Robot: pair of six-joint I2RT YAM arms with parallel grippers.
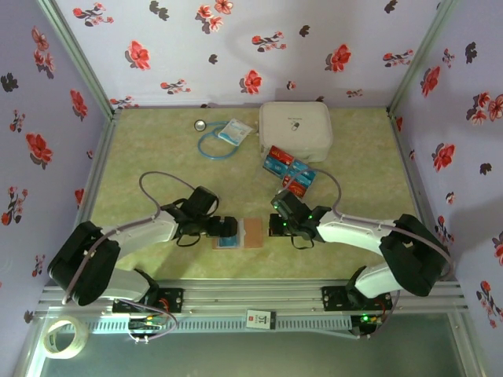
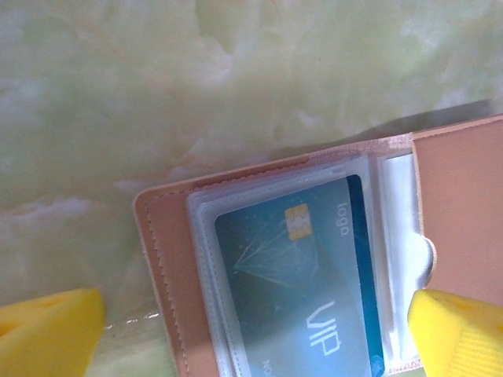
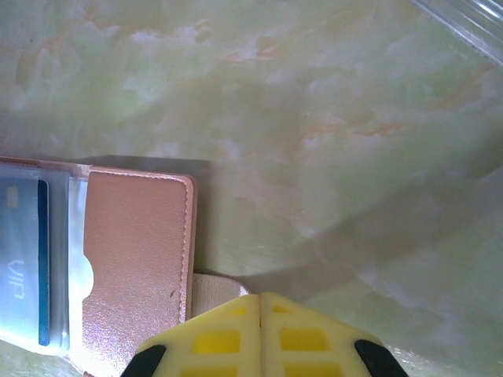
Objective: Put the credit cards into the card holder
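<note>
The card holder (image 1: 253, 232) lies open and flat near the table's front middle, pinkish-brown with clear sleeves. A blue credit card (image 2: 306, 275) marked VIP sits inside a sleeve on its left half (image 2: 169, 267). My left gripper (image 2: 251, 334) hangs open over that half, one yellow finger (image 2: 47, 330) on each side of the sleeve. My right gripper (image 3: 260, 302) is shut at the holder's right edge (image 3: 137, 259), over a pale tab (image 3: 212, 287) that runs under its fingertips. Several red and blue credit cards (image 1: 288, 170) lie in a loose pile behind, in front of the white case.
A large white zip case (image 1: 296, 129) stands at the back middle. To its left lie a blue cable loop (image 1: 214, 144), a small packet (image 1: 234, 132) and a round silver item (image 1: 201, 125). A tape roll (image 1: 63, 336) sits off the front left. Flowered walls close three sides.
</note>
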